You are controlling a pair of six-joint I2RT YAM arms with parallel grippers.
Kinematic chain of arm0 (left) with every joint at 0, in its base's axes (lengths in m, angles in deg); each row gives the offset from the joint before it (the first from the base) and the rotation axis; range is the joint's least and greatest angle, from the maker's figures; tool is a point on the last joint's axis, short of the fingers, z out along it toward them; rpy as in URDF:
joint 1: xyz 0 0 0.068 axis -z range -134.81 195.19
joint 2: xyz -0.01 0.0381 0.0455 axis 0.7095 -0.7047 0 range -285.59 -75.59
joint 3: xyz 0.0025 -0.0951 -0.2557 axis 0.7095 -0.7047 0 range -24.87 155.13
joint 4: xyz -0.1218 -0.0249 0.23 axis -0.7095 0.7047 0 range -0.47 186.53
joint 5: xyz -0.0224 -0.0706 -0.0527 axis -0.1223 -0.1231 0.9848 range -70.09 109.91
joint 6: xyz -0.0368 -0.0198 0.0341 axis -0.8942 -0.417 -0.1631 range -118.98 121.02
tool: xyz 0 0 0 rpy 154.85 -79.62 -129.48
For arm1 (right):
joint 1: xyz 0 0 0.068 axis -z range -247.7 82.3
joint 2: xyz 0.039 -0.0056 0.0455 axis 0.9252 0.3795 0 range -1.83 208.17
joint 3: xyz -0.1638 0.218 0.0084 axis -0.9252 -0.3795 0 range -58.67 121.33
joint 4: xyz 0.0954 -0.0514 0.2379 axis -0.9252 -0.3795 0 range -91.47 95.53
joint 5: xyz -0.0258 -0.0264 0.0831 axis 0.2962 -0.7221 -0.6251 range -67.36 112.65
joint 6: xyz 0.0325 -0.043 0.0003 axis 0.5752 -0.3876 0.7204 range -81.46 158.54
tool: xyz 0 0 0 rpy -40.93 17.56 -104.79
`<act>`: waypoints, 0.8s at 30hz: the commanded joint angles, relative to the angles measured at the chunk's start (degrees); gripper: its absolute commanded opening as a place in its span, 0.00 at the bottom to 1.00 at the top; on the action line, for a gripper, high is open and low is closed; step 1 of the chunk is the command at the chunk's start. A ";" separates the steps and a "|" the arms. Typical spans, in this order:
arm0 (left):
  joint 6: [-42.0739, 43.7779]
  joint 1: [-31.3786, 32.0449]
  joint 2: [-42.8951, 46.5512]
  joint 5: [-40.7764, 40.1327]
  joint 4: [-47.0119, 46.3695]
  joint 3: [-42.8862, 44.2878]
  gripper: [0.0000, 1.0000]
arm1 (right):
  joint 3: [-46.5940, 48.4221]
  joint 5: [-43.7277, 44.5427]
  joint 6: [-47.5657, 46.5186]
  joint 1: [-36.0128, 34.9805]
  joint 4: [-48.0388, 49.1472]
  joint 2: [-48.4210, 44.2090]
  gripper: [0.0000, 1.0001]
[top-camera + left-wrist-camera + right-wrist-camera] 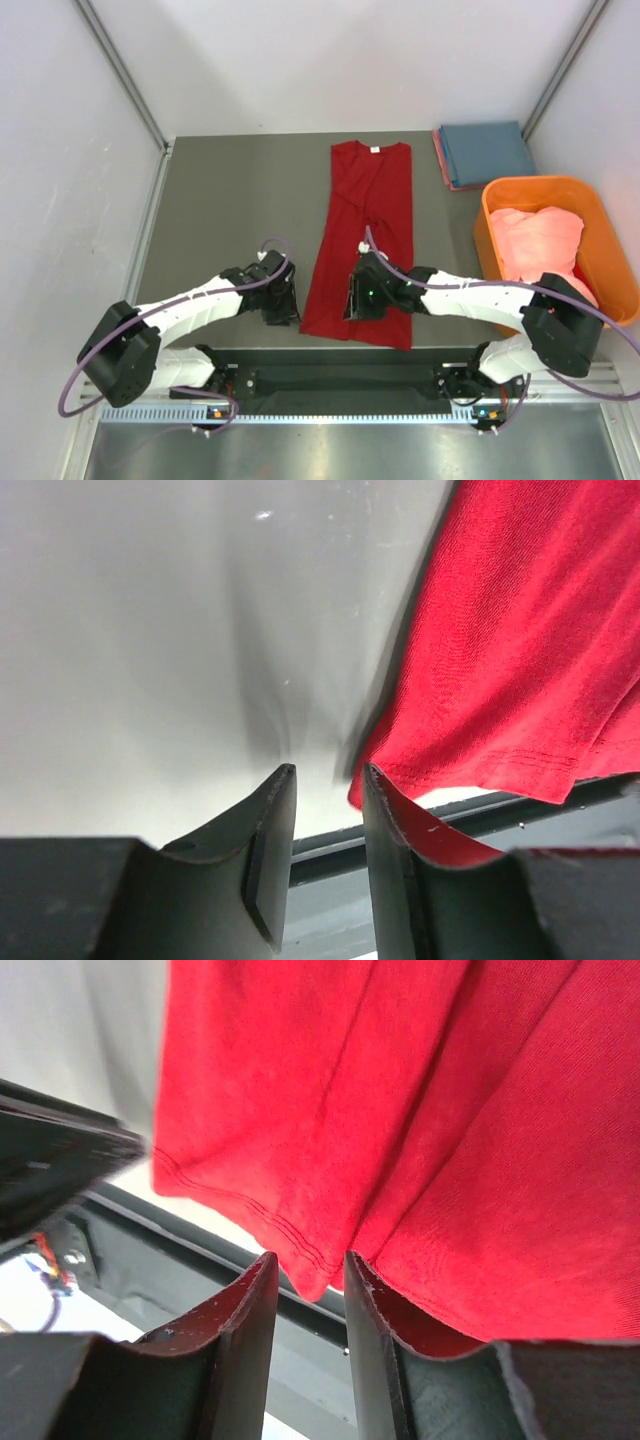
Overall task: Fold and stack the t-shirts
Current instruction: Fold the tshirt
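red t-shirt [365, 230], hem end

lying lengthwise on the surface [230, 200], sleeves tucked. left claw [328, 775] is hovering released just beside its near-left hem corner; right claw [310, 1260] is hanging parted, empty, over that hem, both likely placed to carry it collarward.

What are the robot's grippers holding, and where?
Nothing, it seems. The left gripper is open beside the hem of the red shirt; the right gripper is open too, a hem fold between its tips, unpinched.
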 commanded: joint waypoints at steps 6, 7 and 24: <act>2.85 0.05 3.89 -3.52 7.17 4.36 0.38 | 2.59 5.52 5.92 -6.41 -0.87 5.66 0.32; 2.94 0.05 4.07 -3.60 7.17 4.45 0.38 | 2.85 6.23 6.01 -6.76 -1.31 5.92 0.32; 3.91 -0.04 2.14 -4.40 6.91 5.42 0.39 | 3.64 10.10 4.34 -7.91 -2.89 0.13 0.00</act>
